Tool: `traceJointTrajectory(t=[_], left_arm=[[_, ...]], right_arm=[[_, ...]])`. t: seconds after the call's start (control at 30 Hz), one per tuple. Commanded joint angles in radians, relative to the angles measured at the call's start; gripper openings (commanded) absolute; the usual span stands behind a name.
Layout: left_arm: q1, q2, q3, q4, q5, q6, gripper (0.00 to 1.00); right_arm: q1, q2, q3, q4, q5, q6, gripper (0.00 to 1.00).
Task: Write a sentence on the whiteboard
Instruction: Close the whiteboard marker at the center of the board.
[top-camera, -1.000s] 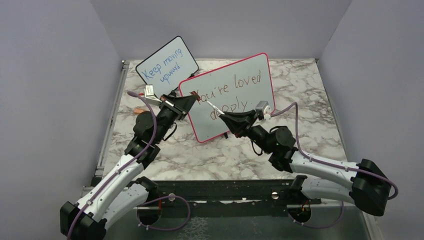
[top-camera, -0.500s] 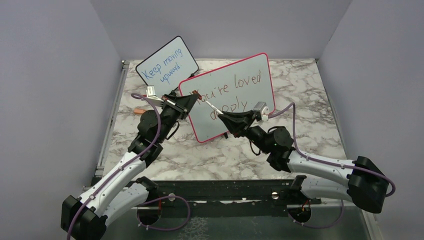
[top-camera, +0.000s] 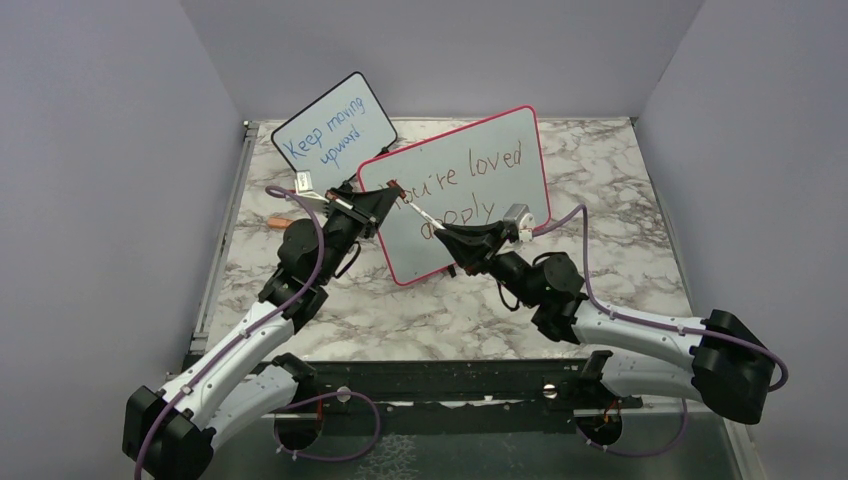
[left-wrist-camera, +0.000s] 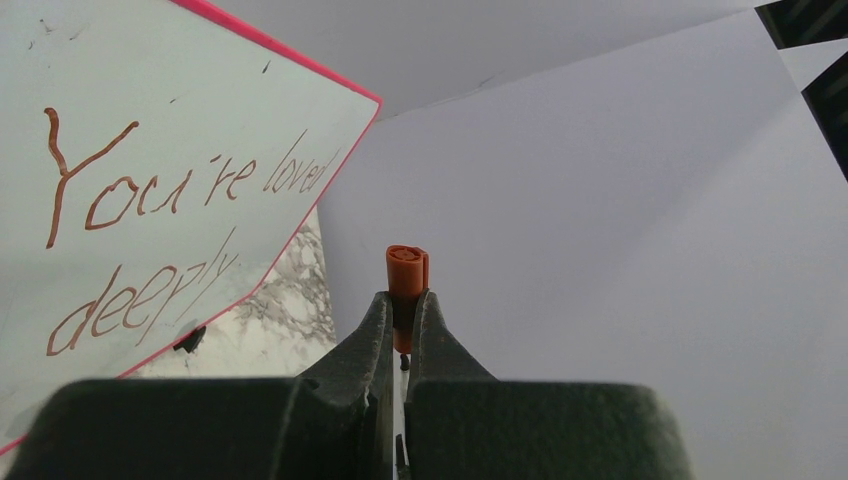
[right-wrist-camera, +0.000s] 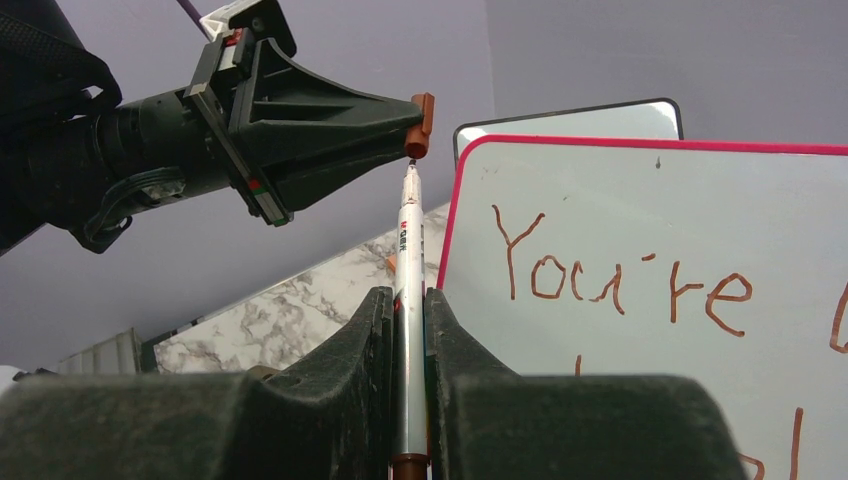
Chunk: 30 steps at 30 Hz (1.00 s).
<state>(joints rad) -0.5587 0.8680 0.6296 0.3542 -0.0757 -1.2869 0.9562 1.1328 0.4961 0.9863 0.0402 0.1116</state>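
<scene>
Beside the one red-framed whiteboard (top-camera: 500, 190), left pincer (left-wrist-camera: 405, 312) pinches one orange cap (left-wrist-camera: 406, 270), right pincer (right-wrist-camera: 408, 302) pinches one marker (right-wrist-camera: 409, 240)

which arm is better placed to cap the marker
Right, probably: the right end effector grips the marker with the tip aimed just under the cap pinched in the left end effector, so pushing along the marker should seat it.

back wall (top-camera: 440, 50): plain pale lavender-grey panel, unmarked
left wall (top-camera: 90, 200): same panel, runs down along the table's left side
right wall (top-camera: 760, 180): same panel, mirrors the left
tabletop (top-camera: 620, 170): white marble pattern, grey veining
side rail (top-camera: 215, 270): grey metal strip along tabletop's left edge
front bar (top-camera: 450, 378): black, spans near edge
light: even, diffuse; shadows soft
</scene>
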Motion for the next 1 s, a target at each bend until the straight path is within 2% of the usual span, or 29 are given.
traceJointTrajectory(t=[0.0,0.97], left_arm=[[-0.007,-0.001,-0.004,0.043,0.004,-0.030,0.00],[-0.018,0.011,0.001,0.054,0.049,-0.019,0.00]], right_arm=[[0.007,0.008,0.022,0.031,-0.001,-0.010,0.01],[0.007,-0.020,-0.001,0.058,0.061,0.000,0.01]])
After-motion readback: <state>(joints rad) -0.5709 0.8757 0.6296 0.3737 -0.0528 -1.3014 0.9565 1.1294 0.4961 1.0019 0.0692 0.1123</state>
